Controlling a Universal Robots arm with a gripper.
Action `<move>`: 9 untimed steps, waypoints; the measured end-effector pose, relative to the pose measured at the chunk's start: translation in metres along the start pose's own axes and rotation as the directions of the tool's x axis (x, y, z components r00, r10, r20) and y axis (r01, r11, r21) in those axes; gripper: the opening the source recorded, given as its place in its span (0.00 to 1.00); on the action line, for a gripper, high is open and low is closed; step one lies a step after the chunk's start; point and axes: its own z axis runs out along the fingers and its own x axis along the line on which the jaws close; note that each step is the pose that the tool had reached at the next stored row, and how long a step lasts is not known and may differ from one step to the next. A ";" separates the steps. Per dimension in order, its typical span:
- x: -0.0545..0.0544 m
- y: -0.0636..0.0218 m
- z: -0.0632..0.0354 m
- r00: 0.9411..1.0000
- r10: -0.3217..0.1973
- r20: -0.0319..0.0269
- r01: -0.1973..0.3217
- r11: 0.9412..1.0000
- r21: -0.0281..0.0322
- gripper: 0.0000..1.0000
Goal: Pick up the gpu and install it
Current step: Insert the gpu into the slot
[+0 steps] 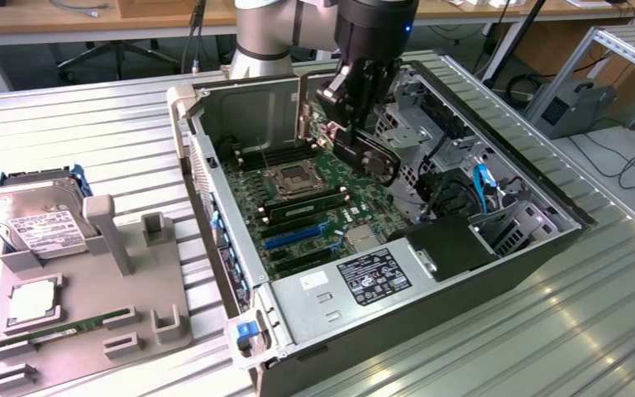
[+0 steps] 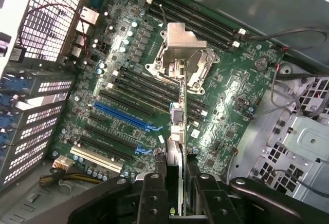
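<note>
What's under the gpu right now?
The motherboard: black slots and the CPU socket show either side of the gpu, which the jaws hold edge-on above it. The strip of board directly beneath the card's edge is covered.

Nothing legible: power supply label (image 1: pixel 373 275), hard drive label (image 1: pixel 44 229), print too small to read.

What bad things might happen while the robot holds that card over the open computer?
The gpu hangs in the gripper above the motherboard; if the grip slips, it may drop onto the CPU socket. Its edge looks turned across the black slots, so it might miss or jam. Loose cables sit close by and might snag.
</note>
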 end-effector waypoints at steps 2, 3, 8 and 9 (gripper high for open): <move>0.000 0.0000 0.0000 1.000 -0.004 0.000 0.004 1.000 0.000 0.26; 0.000 0.0000 0.0000 1.000 -0.006 0.000 0.006 1.000 0.000 0.26; 0.000 0.0000 0.0000 1.000 -0.016 0.001 0.016 1.000 0.000 0.26; 0.000 0.0000 0.0000 1.000 -0.020 0.001 0.020 1.000 -0.001 0.26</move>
